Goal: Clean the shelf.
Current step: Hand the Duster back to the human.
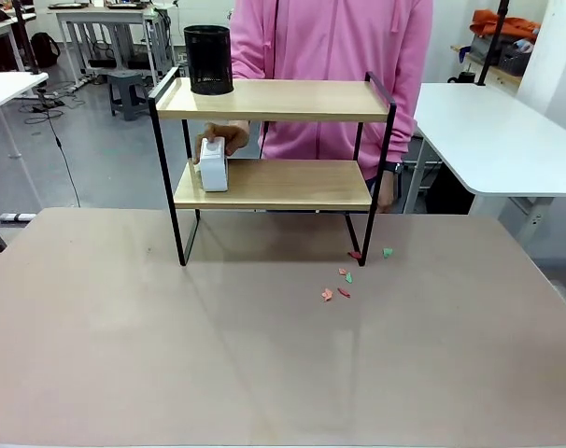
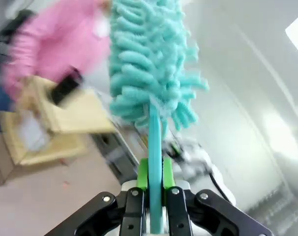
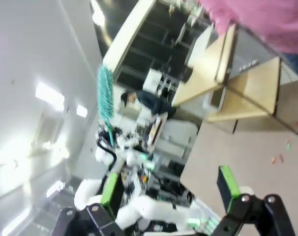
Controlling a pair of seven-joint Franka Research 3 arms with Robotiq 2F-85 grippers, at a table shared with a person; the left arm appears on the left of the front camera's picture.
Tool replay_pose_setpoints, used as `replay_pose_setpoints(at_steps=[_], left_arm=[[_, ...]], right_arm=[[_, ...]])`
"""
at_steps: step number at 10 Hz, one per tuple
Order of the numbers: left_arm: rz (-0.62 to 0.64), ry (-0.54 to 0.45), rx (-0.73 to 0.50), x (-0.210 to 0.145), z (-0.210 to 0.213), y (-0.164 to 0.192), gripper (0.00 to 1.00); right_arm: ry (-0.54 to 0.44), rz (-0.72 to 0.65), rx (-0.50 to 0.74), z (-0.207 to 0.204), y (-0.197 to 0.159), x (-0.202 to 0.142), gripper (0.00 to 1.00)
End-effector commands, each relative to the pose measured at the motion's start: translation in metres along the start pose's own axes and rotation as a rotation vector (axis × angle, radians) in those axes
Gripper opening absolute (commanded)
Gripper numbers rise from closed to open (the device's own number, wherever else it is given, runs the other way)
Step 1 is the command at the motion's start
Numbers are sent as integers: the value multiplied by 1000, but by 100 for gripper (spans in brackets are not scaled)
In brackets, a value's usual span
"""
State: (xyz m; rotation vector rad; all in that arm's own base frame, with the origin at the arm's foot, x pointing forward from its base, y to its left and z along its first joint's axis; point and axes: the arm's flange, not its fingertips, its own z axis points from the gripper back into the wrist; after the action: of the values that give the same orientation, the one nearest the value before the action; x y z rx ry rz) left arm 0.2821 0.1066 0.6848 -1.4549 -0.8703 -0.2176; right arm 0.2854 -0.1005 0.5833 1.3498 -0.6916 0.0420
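The shelf (image 1: 274,100), two light wooden boards in a thin black frame, stands at the far side of the tan table. A person in pink stands behind it with a hand (image 1: 222,138) on a white box (image 1: 214,165) on the lower board. A black mesh cup (image 1: 208,60) stands on the top board's left end. My left gripper (image 2: 155,172) is shut on the handle of a fluffy teal duster (image 2: 149,59), which points up, with the blurred shelf (image 2: 65,118) far off to its left. My right gripper (image 3: 169,191) is open and holds nothing. Beyond it are the shelf (image 3: 247,83) and the raised duster (image 3: 105,96).
Small red and green paper scraps (image 1: 344,280) lie on the tan table (image 1: 171,345) near the shelf's front right leg. White tables (image 1: 498,131) stand to the right and far left. The near half of the tan table is bare.
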Motion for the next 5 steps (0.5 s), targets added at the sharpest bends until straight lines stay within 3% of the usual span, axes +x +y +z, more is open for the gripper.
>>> replay_pose_setpoints(at_steps=[1,2,3,4,5], left_arm=[[80,255,-244,-24,-10,9,12],[148,506,-313,-39,-28,10,12],[172,770,-178,-57,-44,25,12],[174,899,-22,-64,-31,40,12],[146,439,-249,-57,-45,5,12]], right_arm=[[164,41,41,-46,-12,-17,100],[243,78,103,-62,-12,-36,100],[100,8,9,-35,1,-9,100],[100,8,9,-35,1,-9,100],[100,8,9,-35,1,-9,100]])
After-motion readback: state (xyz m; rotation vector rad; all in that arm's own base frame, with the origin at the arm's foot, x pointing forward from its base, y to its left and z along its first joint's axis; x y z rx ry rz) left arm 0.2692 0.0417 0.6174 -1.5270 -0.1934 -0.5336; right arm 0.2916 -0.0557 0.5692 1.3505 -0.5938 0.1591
